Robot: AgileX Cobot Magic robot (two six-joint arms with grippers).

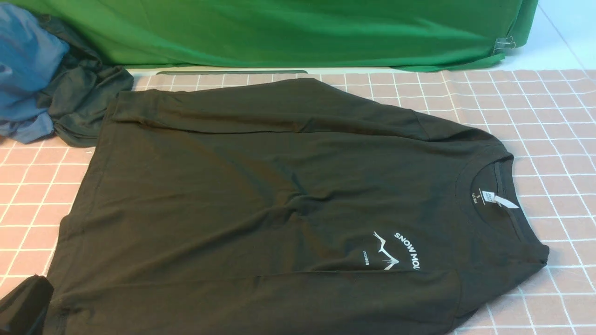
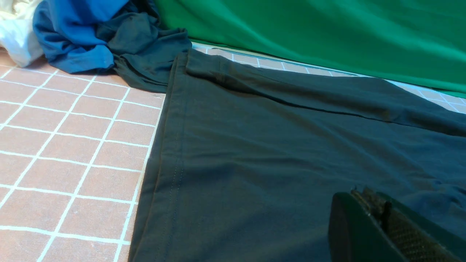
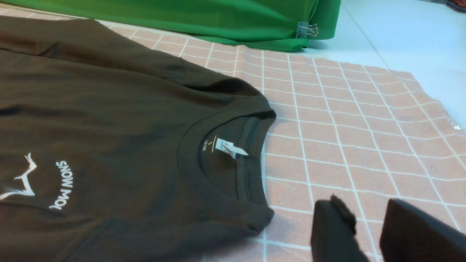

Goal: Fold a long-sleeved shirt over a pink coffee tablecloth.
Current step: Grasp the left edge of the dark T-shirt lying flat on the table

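Front view shows the long-sleeved shirt (image 1: 279,186) spread flat on the pink coffee tablecloth (image 1: 549,139), its collar toward the robot's right and its hem toward the left. One sleeve is folded back across the body along the far edge. A fold of black fabric along the near edge covers the end of the white "SNOW MOU" lettering. The white neck label (image 1: 498,200) sticks out inside the collar.

In the left wrist view, the left end effector (image 2: 378,214) has its jaws closed together. It sits over the shirt's body near the hem, and no cloth is visibly pinched between the jaws. In the right wrist view, the right end effector (image 3: 367,236) stands with its jaws apart and holds nothing. It is over bare checked cloth just beside the collar and near shoulder.

The pink cloth covers most of a pale tabletop (image 1: 554,42). A green cloth (image 1: 302,32) hangs across the back, with a binder clip (image 1: 505,44) at its right corner. At far left, a blue garment (image 1: 23,70) is bunched with a dark grey-green garment (image 1: 84,102) that touches the shirt's hem corner
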